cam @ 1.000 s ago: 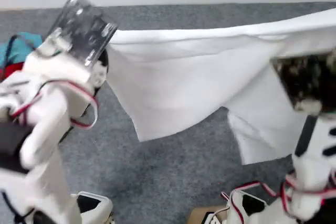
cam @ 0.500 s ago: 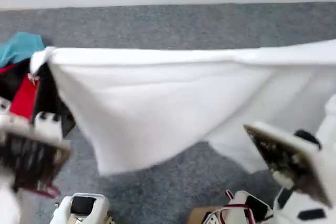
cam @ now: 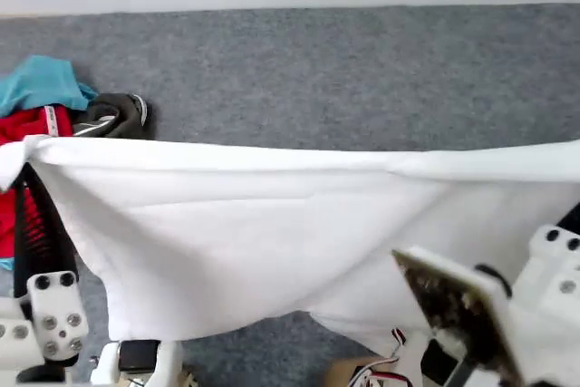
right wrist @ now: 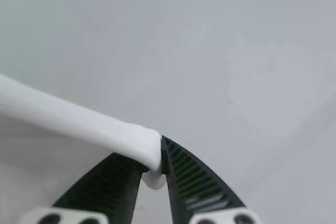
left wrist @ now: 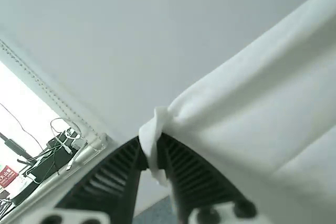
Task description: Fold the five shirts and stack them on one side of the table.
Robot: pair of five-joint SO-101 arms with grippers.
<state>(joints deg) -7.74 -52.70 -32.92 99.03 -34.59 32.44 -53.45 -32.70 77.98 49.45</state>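
The left hand (left wrist: 152, 153) and right hand (right wrist: 155, 171) each clamped the white shirt (cam: 272, 224) taut — lowering both evenly should lay it flat.

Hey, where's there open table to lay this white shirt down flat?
Bare grey table stretches beyond the white shirt, from the clothes pile at the left across to the right edge. A narrow bare strip shows under the shirt's hem. Crowded: the left edge by the pile and the near edge by the arm bases.

White shirt (cam: 254, 233) taut aloft above table (cam: 344, 70); teal, red, grey shirts (cam: 38, 88) heaped at left.
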